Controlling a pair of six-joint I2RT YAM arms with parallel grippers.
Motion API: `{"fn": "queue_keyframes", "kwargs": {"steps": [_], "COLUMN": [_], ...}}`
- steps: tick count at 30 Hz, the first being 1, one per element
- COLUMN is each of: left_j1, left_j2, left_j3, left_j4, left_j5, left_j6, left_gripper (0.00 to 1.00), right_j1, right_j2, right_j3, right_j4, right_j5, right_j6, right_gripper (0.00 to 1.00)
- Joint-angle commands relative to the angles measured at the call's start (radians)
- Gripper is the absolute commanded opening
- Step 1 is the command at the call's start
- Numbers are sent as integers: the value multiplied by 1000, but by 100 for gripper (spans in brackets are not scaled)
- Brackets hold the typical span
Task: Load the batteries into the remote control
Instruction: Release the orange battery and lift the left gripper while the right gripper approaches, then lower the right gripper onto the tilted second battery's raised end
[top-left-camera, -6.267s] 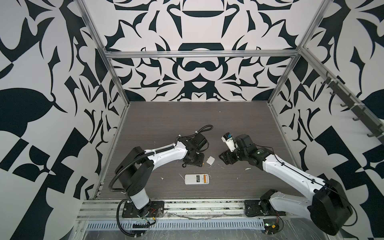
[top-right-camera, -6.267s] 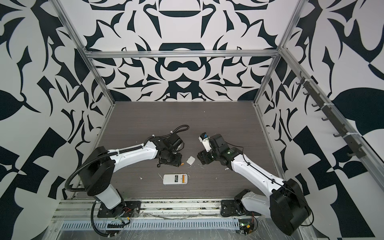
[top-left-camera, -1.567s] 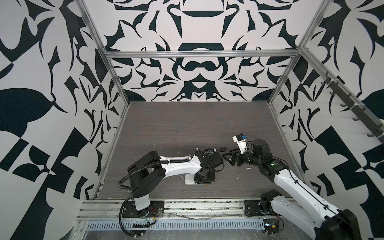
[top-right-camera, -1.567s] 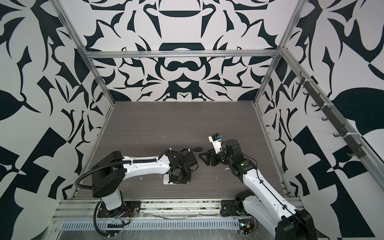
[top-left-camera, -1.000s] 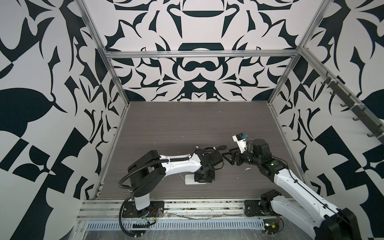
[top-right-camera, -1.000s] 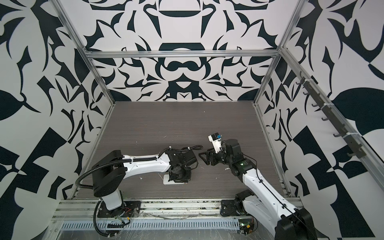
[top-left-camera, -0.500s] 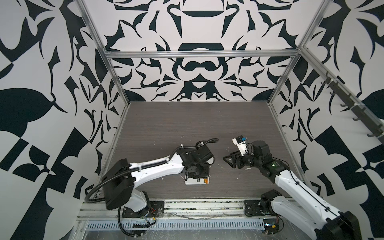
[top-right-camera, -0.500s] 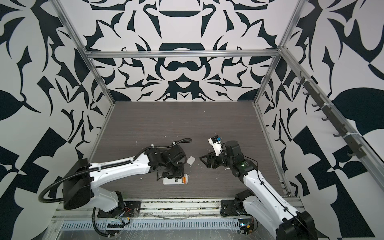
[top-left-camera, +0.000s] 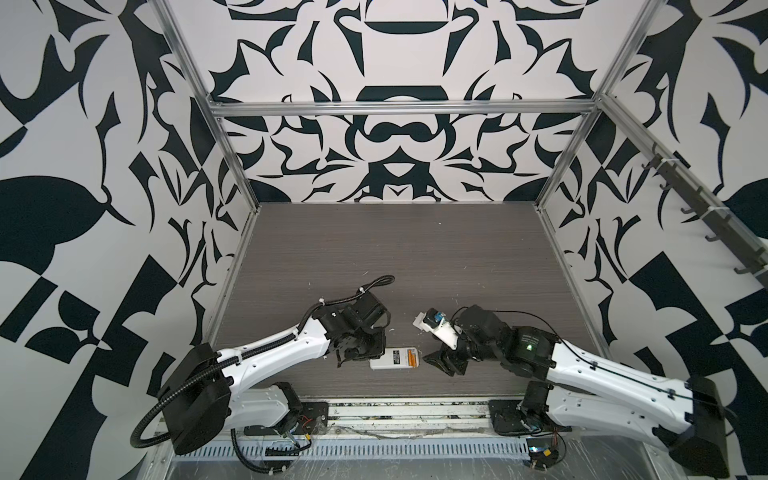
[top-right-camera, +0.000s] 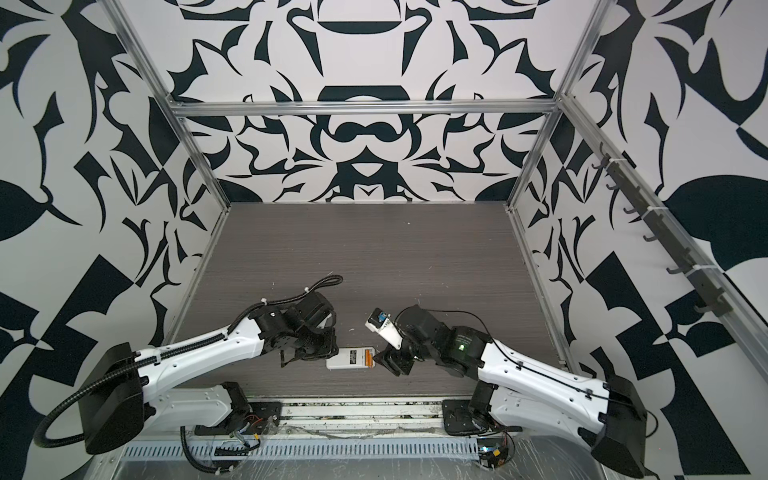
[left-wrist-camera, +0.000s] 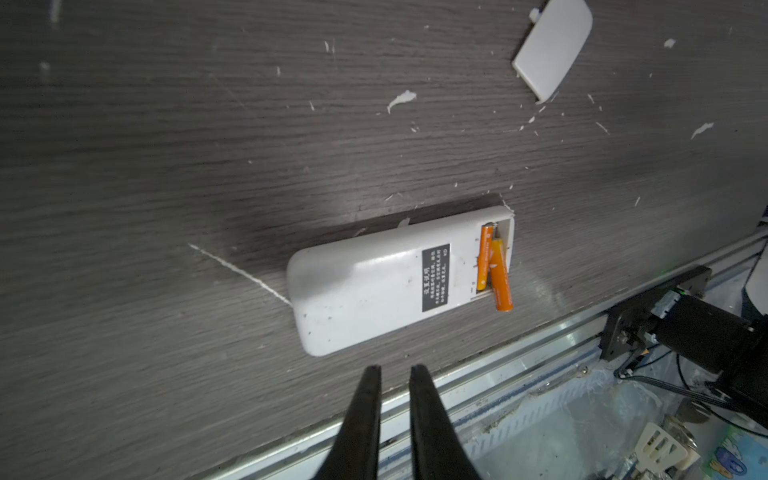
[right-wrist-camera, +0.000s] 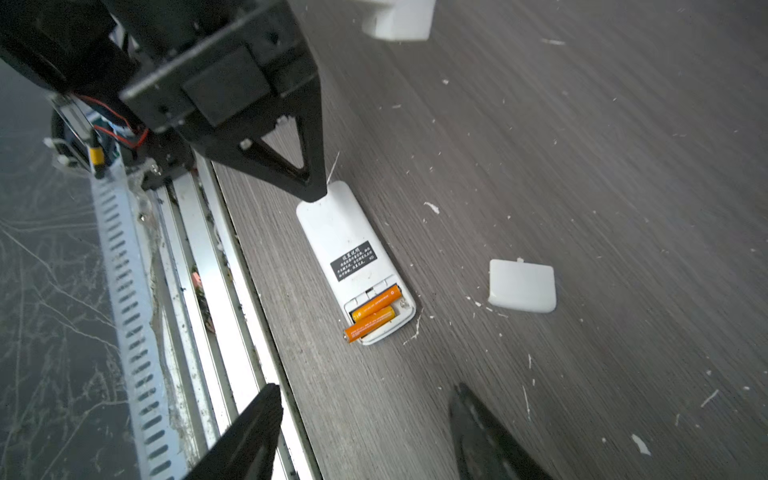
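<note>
Two batteries are already at the remote control (left-wrist-camera: 376, 279), which lies face down on the table (left-wrist-camera: 166, 145) near its front edge, its white back and dark label up and its compartment uncovered at one end. One battery (left-wrist-camera: 483, 257) looks seated in its slot; the second battery (left-wrist-camera: 500, 277) lies askew on top, one end inside the compartment and the other sticking out past the remote's side edge, as the right wrist view also shows (right-wrist-camera: 370, 324). By my judgement the task is well along but not finished: the crooked cell has yet to be pressed flat into its slot, and the loose cover (right-wrist-camera: 522, 285), lying on the table well apart from the remote, has yet to go back on, if that is wanted. The left fingers (left-wrist-camera: 394, 372) are nearly together with only a thin gap between them and hold nothing; they sit just beside the remote's long side, nearer its plain closed end, away from the batteries. In the right wrist view one left finger (right-wrist-camera: 309, 183) reaches over that plain end, though whether it touches I cannot tell. The right fingers (right-wrist-camera: 368, 409) stand well apart and are empty, hovering beyond the battery end of the remote with the protruding cell ahead of the gap, near but not in contact. In both top views the remote (top-left-camera: 395, 358) lies between the two arms.
</note>
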Motion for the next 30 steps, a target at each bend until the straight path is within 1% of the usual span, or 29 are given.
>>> {"fn": "queue_keyframes", "kwargs": {"steps": [1,5,8,16,19,25,27,30], "left_j1": [4,4,4,4,4,5,6,8], "left_j2": [-32,-48,-41,-25,-26,-25,-31,-39], "left_j3": [-39,-76,-87,-98,-103,-114,-119,-121], "left_j4": [36,62,78,100,100,108,107,107], "left_j5": [42,44,48,65,62,65,65,65], "left_j6": [6,-9,-13,-21,-22,-29,-31,-31], "left_gripper": [16,14,13,10,10,10,10,10], "right_j1": [19,41,60,98,98,98,98,98], "right_j2": [47,104,132,220,262,339,358,380], "right_j3": [39,42,52,52,66,103,114,132], "right_j4": [-20,3,16,105,110,98,88,64], "right_j5": [70,115,131,40,34,8,10,30], "right_j6": [-47,-69,-86,-136,-147,-158,-151,-142], "right_gripper": [64,60,59,57,55,47,46,40]}}
